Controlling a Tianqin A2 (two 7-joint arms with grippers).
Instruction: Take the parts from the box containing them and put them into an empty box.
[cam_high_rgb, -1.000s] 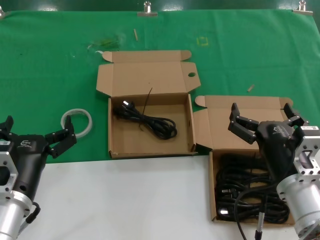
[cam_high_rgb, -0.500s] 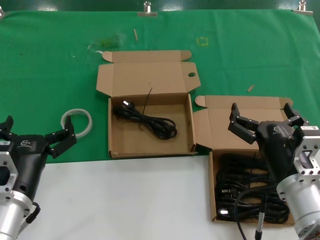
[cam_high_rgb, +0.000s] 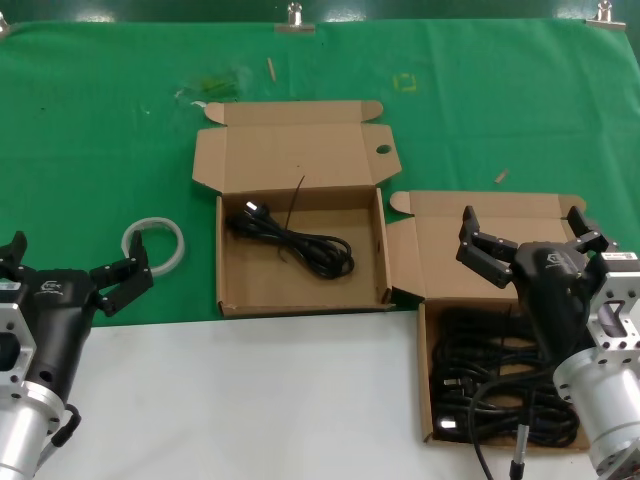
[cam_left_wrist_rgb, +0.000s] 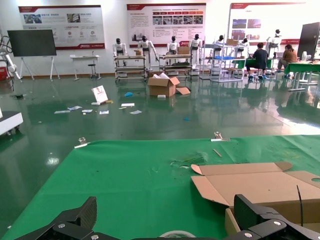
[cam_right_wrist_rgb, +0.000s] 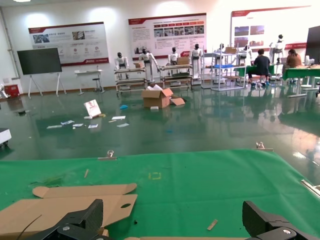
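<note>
Right gripper (cam_high_rgb: 527, 246) jaws spread, empty, above the right box's open lid. Move back over the cords, then descend, pinch one bundle only. Left gripper (cam_high_rgb: 65, 272) idle, jaws spread.

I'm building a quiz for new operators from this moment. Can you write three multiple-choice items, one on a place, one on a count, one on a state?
1. Where does the white ring lie?
A. On the green mat, left of the left box
B. Inside the right box
C. On the white surface

2. How many cords lie in the left box?
A. None
B. One
C. Three

3. How is the right claw?
A. Shut on a cord
B. Open, holding nothing
C. Out of view

Answers: 1 A, the ring rests on green cloth beside that box. 2 B, a single black cord lies there. 3 B, its fingers are spread above the right box's open lid.
</note>
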